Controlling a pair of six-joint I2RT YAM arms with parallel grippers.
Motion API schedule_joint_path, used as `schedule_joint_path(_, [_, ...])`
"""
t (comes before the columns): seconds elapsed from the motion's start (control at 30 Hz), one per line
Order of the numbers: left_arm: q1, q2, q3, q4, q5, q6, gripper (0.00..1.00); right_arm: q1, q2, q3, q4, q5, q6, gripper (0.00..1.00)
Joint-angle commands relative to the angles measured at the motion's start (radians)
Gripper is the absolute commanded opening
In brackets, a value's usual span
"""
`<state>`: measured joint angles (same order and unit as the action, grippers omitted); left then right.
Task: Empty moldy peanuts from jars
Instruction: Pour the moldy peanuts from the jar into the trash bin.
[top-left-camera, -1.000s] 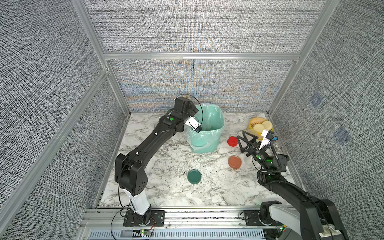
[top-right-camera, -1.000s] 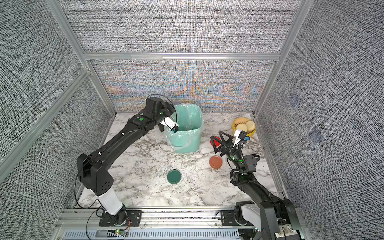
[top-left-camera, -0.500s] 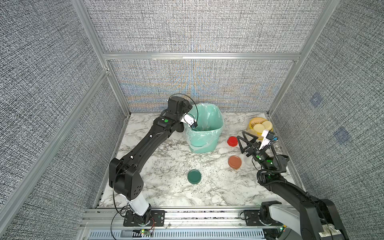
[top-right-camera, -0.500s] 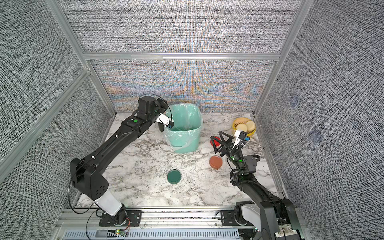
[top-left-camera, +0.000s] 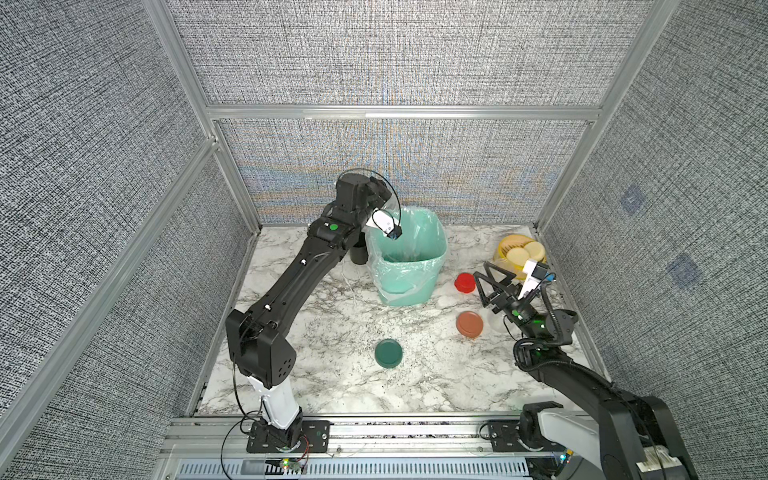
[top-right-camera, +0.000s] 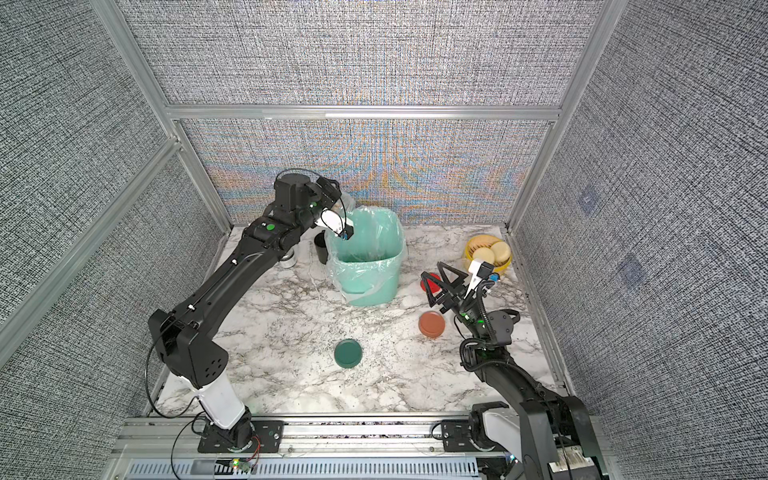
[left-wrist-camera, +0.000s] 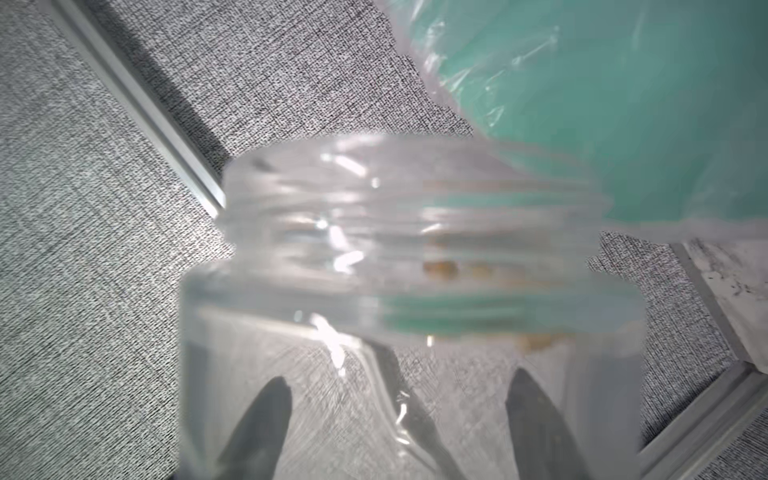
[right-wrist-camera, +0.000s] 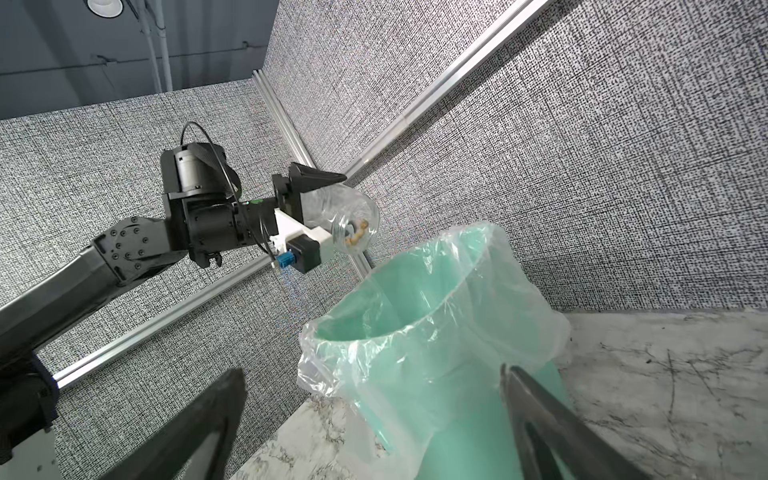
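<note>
Left claw (left-wrist-camera: 395, 419) grips clear plastic jar (right-wrist-camera: 351, 216), tipped above mint-green lined bin (right-wrist-camera: 457, 415); tan peanuts (right-wrist-camera: 358, 232) at mouth, so tilt steeper over bin centre. Right claw (right-wrist-camera: 374, 407) wide open, empty.

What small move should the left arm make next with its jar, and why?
Probably tilt the clear plastic jar further, mouth over the lined green plastic bin: the left claw grips it, and a few tan peanuts sit at its mouth.

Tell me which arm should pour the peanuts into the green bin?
Left. Its claw grips the open jar, tipped toward the bin with peanuts at its mouth. The right claw is open and empty, off to the side of the bin.
</note>
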<state>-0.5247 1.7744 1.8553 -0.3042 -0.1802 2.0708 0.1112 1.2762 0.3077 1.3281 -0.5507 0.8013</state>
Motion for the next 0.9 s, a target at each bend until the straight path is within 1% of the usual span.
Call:
schedule_joint_path(0.0, [-0.008, -0.012, -0.059, 0.0, 0.005, 0.457, 0.0, -0.001, 0.009, -0.003, 0.079, 0.001, 0.033, 0.98])
schedule_joint_path(0.1, [-0.009, -0.046, -0.203, -0.03, -0.032, 0.431, 0.0, 0.0, 0.003, -0.011, 0.085, 0.003, 0.032, 0.98])
schedule_joint_path(0.17, [-0.009, -0.058, -0.263, -0.057, -0.046, 0.408, 0.0, 0.0, -0.005, -0.012, 0.078, 0.006, 0.027, 0.98])
schedule_joint_path(0.23, [-0.008, -0.053, -0.238, -0.06, -0.04, 0.402, 0.0, -0.001, -0.019, -0.01, 0.07, 0.009, 0.017, 0.98])
schedule_joint_path(0.27, [-0.008, -0.041, -0.195, -0.059, -0.046, 0.416, 0.0, -0.002, -0.025, -0.006, 0.06, 0.013, 0.008, 0.98])
schedule_joint_path(0.37, [-0.009, 0.002, -0.052, -0.058, -0.001, 0.448, 0.0, 0.0, -0.041, 0.01, 0.005, 0.021, -0.018, 0.98])
schedule_joint_path(0.43, [-0.012, 0.028, 0.02, -0.041, 0.024, 0.456, 0.0, 0.0, -0.036, 0.015, 0.004, 0.02, -0.015, 0.98])
schedule_joint_path(0.53, [-0.018, 0.059, 0.062, -0.014, 0.033, 0.456, 0.0, 0.0, -0.013, 0.012, 0.046, 0.004, 0.008, 0.98])
schedule_joint_path(0.63, [-0.021, 0.066, 0.022, -0.024, 0.043, 0.458, 0.0, 0.0, 0.006, 0.015, 0.056, -0.013, 0.023, 0.98])
schedule_joint_path(0.7, [-0.023, 0.046, -0.047, -0.043, 0.051, 0.458, 0.0, -0.001, 0.006, 0.011, 0.056, -0.017, 0.024, 0.98])
schedule_joint_path(0.77, [-0.023, 0.027, -0.12, -0.044, 0.022, 0.458, 0.0, -0.001, -0.004, 0.008, 0.042, -0.011, 0.015, 0.98])
schedule_joint_path(0.83, [-0.023, 0.014, -0.152, -0.051, 0.016, 0.451, 0.0, 0.0, -0.016, 0.01, 0.017, -0.011, -0.001, 0.98])
schedule_joint_path(0.87, [-0.022, 0.012, -0.146, -0.051, 0.018, 0.446, 0.0, 0.0, -0.02, 0.013, 0.008, -0.011, -0.009, 0.98])
